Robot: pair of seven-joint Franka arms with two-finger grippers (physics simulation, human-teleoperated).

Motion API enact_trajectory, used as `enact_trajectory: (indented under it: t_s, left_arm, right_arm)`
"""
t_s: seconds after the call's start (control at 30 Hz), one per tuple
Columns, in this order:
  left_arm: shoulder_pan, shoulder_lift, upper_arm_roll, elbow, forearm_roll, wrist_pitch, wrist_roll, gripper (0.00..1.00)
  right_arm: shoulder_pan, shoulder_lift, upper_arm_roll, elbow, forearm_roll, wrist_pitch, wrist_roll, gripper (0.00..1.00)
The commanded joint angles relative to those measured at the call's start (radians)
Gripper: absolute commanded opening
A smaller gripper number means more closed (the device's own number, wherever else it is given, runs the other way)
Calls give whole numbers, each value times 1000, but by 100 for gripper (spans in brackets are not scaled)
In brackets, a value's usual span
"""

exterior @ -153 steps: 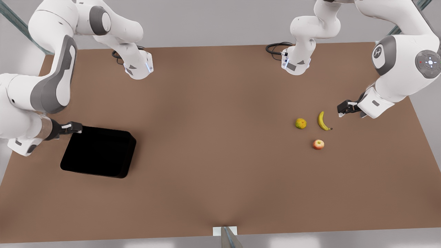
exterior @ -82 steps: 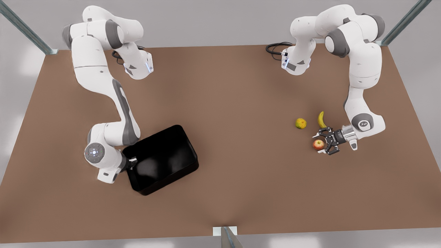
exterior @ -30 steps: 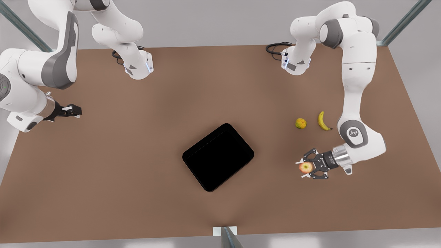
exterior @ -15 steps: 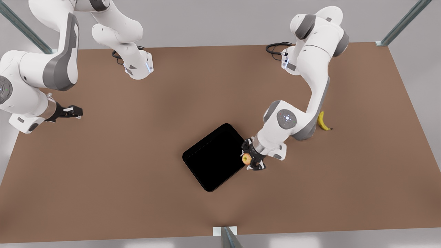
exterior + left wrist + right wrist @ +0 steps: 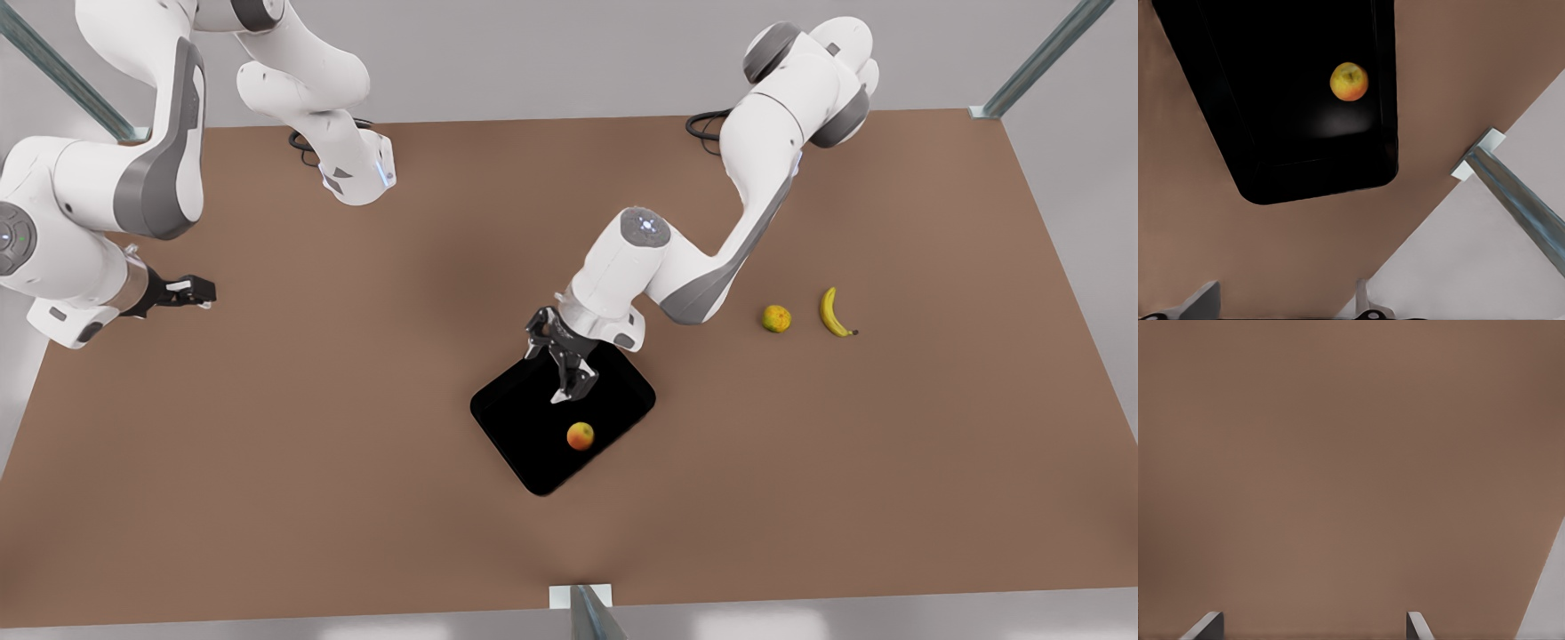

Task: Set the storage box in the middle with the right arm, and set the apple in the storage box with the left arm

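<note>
The apple (image 5: 581,436) lies loose inside the black storage box (image 5: 520,418), which sits slantwise near the middle of the brown surface (image 5: 356,498). Above the box hangs the left end effector (image 5: 564,366), fingers spread and gripping nothing. The right end effector (image 5: 194,290) waits over bare surface at the front view's left, fingers parted and empty. An orange-green citrus (image 5: 776,318) and a banana (image 5: 833,312) rest well apart from the box.
</note>
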Motion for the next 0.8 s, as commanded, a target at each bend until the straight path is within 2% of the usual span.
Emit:
enact_trajectory:
  t_s: [0.0,0.07,0.2,0.23,0.27,0.33,0.4,0.43,0.5,0.6,0.77]
  left_arm:
    - [1,-2,1,0,-269,-1,14,100]
    - [23,-20,7,-7,-209,-42,190,100]
    - [192,-155,32,-86,-209,-294,966,100]
    - [213,-219,73,-162,-206,-355,1239,100]
    - [213,-287,159,-231,-258,-372,1408,100]
    - [255,-399,370,-244,-414,-594,2004,100]
    - [256,-512,481,-242,-381,-735,2525,100]
    - [256,-565,473,-254,-269,-824,2597,97]
    - [265,-571,463,-235,-243,-912,2767,100]
    - [256,-341,430,-9,-236,-953,2769,100]
    - [238,-345,418,-20,-224,-938,2766,100]
  right_arm:
    - [-1,0,0,0,-1,0,0,100]
    - [-1,0,0,0,1,0,1,100]
    - [0,6,0,3,-1,6,0,100]
    - [-1,5,0,3,-1,6,0,100]
    - [-1,6,0,5,-1,6,0,100]
    - [-1,5,0,5,-1,6,0,100]
    - [-1,-3,3,8,-4,6,0,100]
    - [-1,-11,4,9,-4,6,0,100]
    - [-1,-23,11,5,-4,6,-2,100]
    - [-1,-28,12,2,-4,6,-2,100]
    - [-1,-25,11,2,-2,6,-2,100]
